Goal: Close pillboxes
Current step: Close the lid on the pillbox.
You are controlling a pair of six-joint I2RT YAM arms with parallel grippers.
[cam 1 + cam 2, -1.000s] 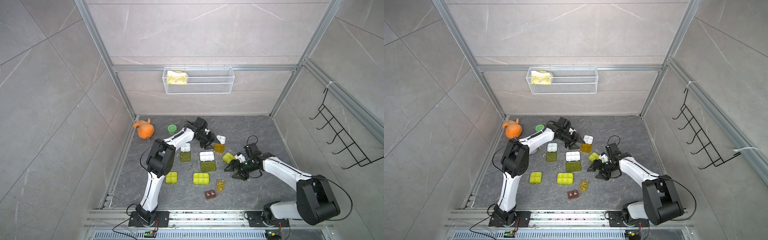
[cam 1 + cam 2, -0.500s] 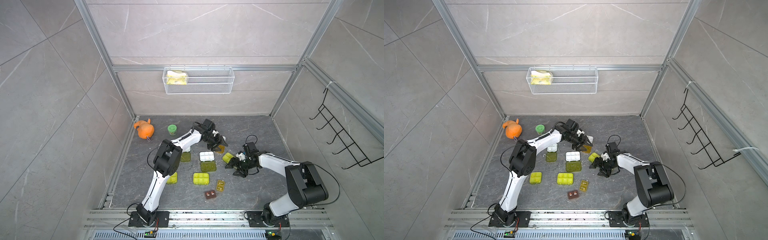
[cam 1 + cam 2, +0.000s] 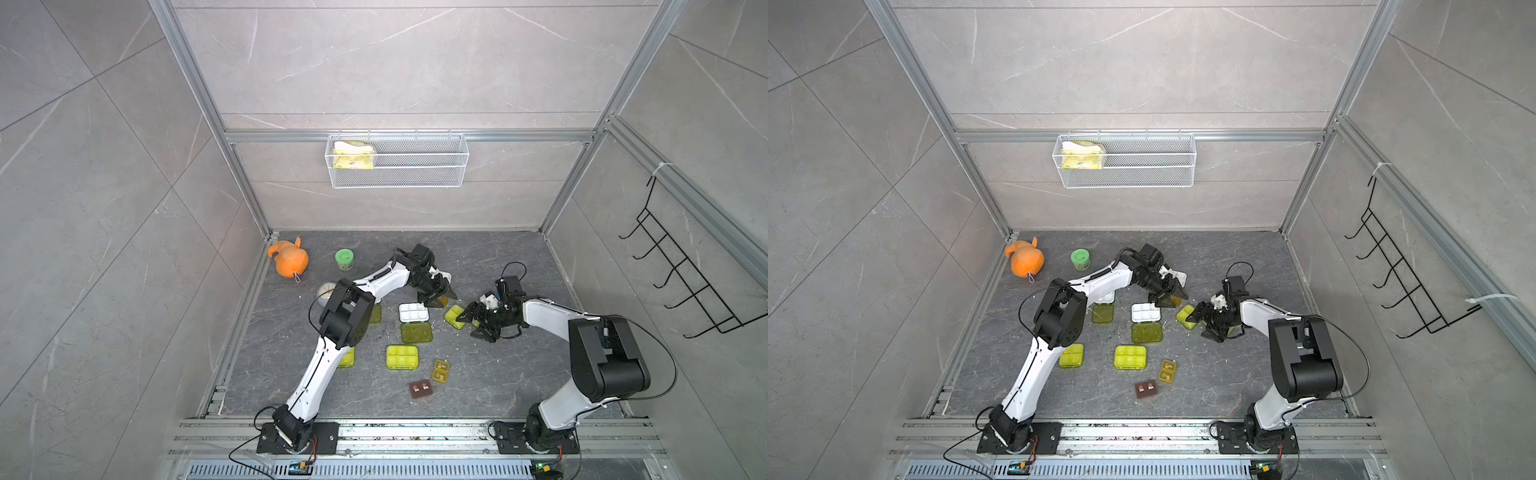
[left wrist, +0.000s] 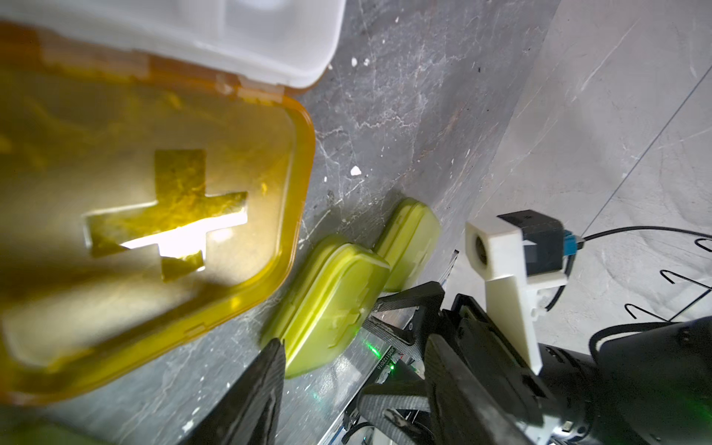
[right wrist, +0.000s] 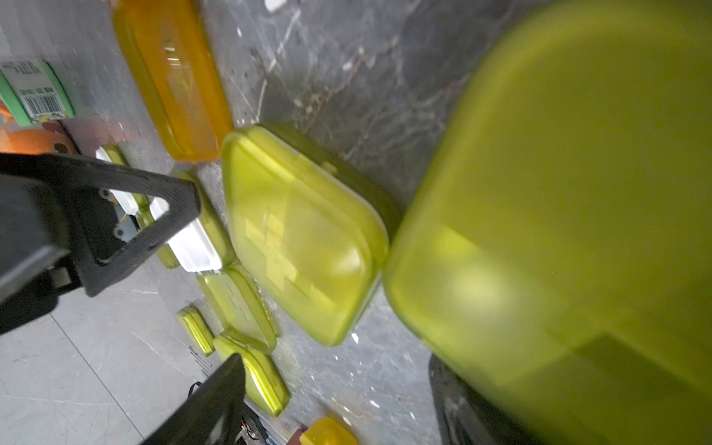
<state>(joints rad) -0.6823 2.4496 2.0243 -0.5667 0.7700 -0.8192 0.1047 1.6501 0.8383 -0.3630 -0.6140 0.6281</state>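
Desk (image 3: 498, 374): grey veined stone.
Pillboxes (image 3: 402, 357): glossy translucent yellow-green rounded rectangles.
Left tool (image 3: 438, 298): jaws apart.
Right tool (image 3: 466, 327): jaws apart.

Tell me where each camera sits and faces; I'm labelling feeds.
Both top views: high in front, looking down at the floor; left arm and right arm.
Left wrist: on left arm, facing the orange lid; one own finger.
Right wrist: on right arm, facing a yellow-green pillbox; both fingers.
Wrist views share the orange lid.
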